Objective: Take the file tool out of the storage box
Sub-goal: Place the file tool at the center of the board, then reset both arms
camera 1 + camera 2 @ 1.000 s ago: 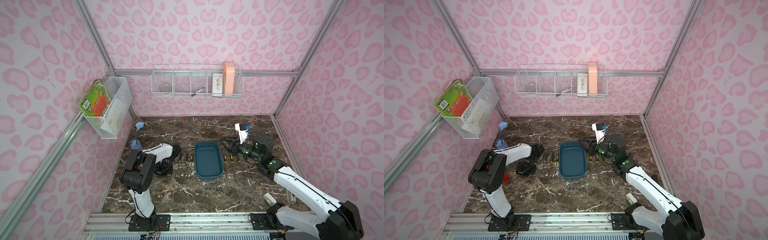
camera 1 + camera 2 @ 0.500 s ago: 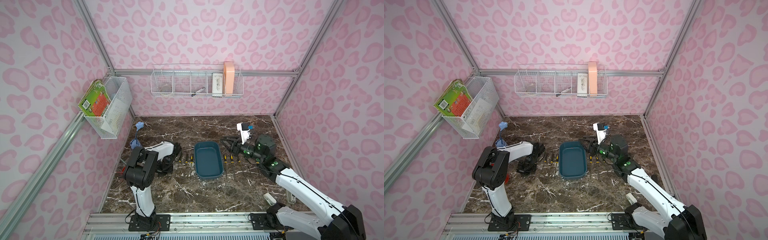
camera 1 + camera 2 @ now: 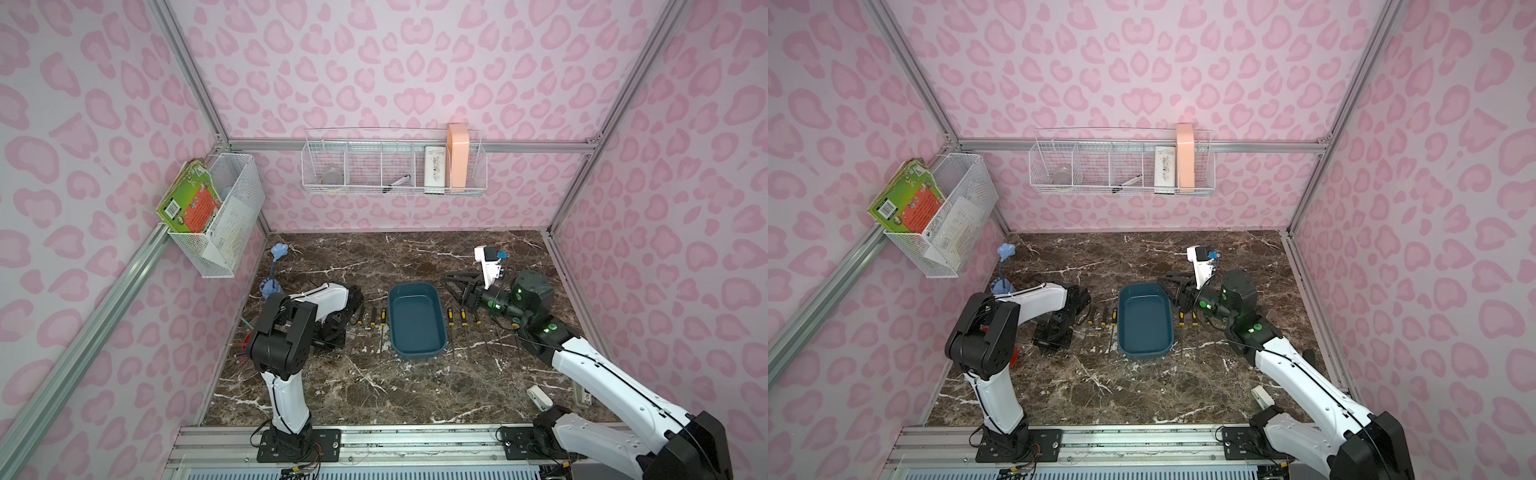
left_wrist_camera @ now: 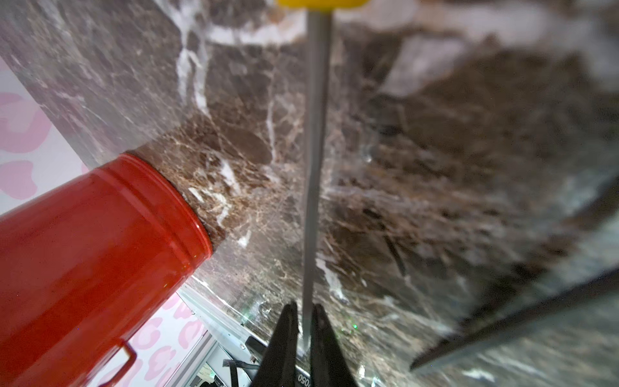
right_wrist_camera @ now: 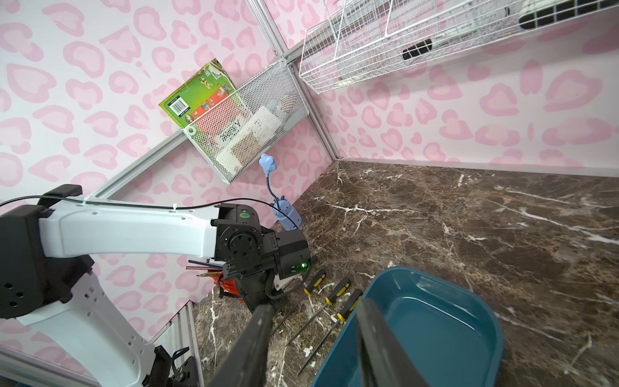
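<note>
I see the storage box [image 3: 415,324] mid-counter [image 3: 407,390], and it looks empty. Three files [image 3: 372,322] lie at its 9 o'clock and more files [image 3: 462,320] at its 3 o'clock. My left claw [image 4: 304,310] sits low at 9 o'clock, its fingers close on either side of a file tool [image 4: 313,160] that seems to rest on the marble; I cannot tell whether they pinch it. My right claw [image 5: 315,306] hangs spread and empty near the box's 2 o'clock. I judge that only the release remains.
</note>
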Controlling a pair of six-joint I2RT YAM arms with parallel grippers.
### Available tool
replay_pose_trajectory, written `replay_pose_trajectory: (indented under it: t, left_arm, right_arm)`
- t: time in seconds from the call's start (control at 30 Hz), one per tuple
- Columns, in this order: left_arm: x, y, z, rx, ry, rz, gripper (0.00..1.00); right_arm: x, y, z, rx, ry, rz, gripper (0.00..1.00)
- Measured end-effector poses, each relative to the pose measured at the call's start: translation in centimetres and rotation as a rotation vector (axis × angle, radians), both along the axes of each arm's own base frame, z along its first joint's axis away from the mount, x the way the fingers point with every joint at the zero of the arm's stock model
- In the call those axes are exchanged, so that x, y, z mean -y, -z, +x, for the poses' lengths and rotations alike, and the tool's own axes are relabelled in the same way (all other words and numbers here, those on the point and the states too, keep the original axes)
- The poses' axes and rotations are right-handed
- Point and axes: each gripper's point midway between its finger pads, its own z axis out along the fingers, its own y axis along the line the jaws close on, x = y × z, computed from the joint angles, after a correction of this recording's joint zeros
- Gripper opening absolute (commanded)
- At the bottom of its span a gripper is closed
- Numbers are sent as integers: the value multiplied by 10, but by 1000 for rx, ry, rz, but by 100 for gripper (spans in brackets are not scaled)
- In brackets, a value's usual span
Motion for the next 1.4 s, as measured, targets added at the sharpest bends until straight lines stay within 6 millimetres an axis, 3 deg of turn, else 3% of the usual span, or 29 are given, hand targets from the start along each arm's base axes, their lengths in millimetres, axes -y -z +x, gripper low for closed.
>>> replay_pose_trajectory:
  t: [0.37,0.43,0.47,0.5,0.53,0.6,0.63,0.67,0.7,0.73,0.8,0.9,1.03,1.13,1.23,1.33,1.4]
  left_arm:
    - [2,-5,3,16,11,-9,16]
    - [2,-14,6,56,9,-13,19]
    - [2,-19,8,76,10,-15,22]
    - [2,-28,12,113,12,-19,28]
    - [2,-38,16,162,14,-26,34]
    - [3,-63,28,296,26,-56,68]
    - [5,-79,37,409,51,-91,87]
    - [7,-92,43,502,66,-120,98]
    - [9,-104,54,654,98,-165,99]
    - [11,-110,58,767,136,-209,99]
    - [10,-111,60,910,202,-242,98]
    - [9,-116,74,1075,282,-235,98]
    - [6,-128,103,1193,335,-210,98]
    - [3,-94,118,1176,352,-215,98]
    - [-8,-54,116,1162,339,-216,98]
    - [-21,-47,125,1208,309,-249,98]
    - [-34,-48,138,1263,261,-273,98]
  right_arm:
    - [1,0,-1,2,1,1,42]
    - [1,1,-1,1,1,0,46]
    - [2,2,-1,1,5,-1,53]
    - [3,2,-1,4,12,-3,99]
    - [4,0,0,11,21,-4,100]
    - [10,-2,4,29,66,-28,100]
    - [15,-2,12,31,118,-57,77]
    - [20,-3,22,41,175,-89,52]
    - [30,0,36,24,248,-127,46]
    - [42,4,51,17,329,-169,56]
    - [71,26,69,-22,463,-251,99]
    - [116,73,73,-7,595,-395,100]
    - [160,134,73,49,701,-617,99]
    - [226,171,78,14,877,-676,100]
    - [275,196,70,-22,992,-646,100]
    - [290,214,63,1,1019,-598,100]
    - [287,224,60,25,1001,-571,100]
